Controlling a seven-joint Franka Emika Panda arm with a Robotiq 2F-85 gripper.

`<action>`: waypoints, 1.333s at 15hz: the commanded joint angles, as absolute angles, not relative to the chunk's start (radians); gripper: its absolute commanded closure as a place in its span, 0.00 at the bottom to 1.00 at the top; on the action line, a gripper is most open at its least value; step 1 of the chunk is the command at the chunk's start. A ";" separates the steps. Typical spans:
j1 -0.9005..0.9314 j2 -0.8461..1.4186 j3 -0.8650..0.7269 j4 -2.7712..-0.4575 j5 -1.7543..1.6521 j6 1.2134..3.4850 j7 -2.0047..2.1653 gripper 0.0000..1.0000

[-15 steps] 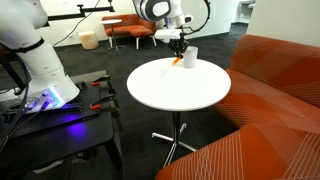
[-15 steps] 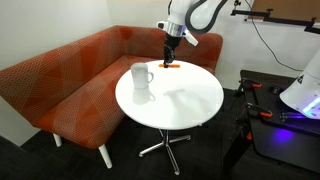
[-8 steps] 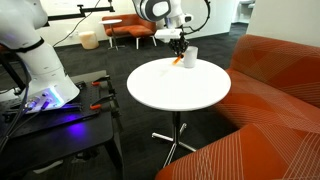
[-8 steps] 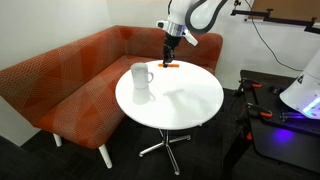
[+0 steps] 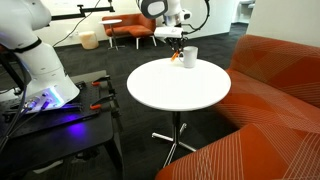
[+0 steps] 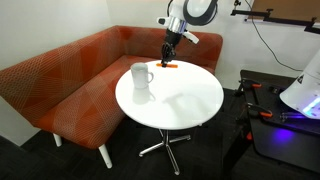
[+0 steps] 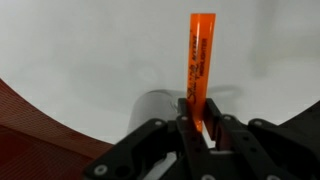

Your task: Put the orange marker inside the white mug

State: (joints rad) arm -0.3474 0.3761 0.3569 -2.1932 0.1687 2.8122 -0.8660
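The gripper [image 7: 200, 123] was clenched on one end of the thin orange plastic marker [image 7: 202, 60] near the edge of the round white table [image 6: 190, 100], apart from the plain white ceramic mug [image 6: 141, 80]; so off-centre a pinch risked the marker pivoting, slipping or striking the rim.

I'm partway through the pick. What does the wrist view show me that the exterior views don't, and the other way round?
Wrist view only: the tool shut on the near end of the orange marker, with dark print along the marker's side. Exterior views only: the arm above. Both: the marker, the white mug, the tool, the white tabletop and some of the sofa.
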 commanded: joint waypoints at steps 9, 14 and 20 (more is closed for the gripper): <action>-0.437 0.289 0.396 -2.165 0.650 2.549 -1.627 0.95; -0.355 0.292 0.275 -2.107 0.739 2.395 -1.829 0.95; -0.274 0.323 0.178 -2.032 0.834 2.281 -2.012 0.95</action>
State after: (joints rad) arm -0.3162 0.3086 0.2256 -2.0772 0.7765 2.3395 -1.9236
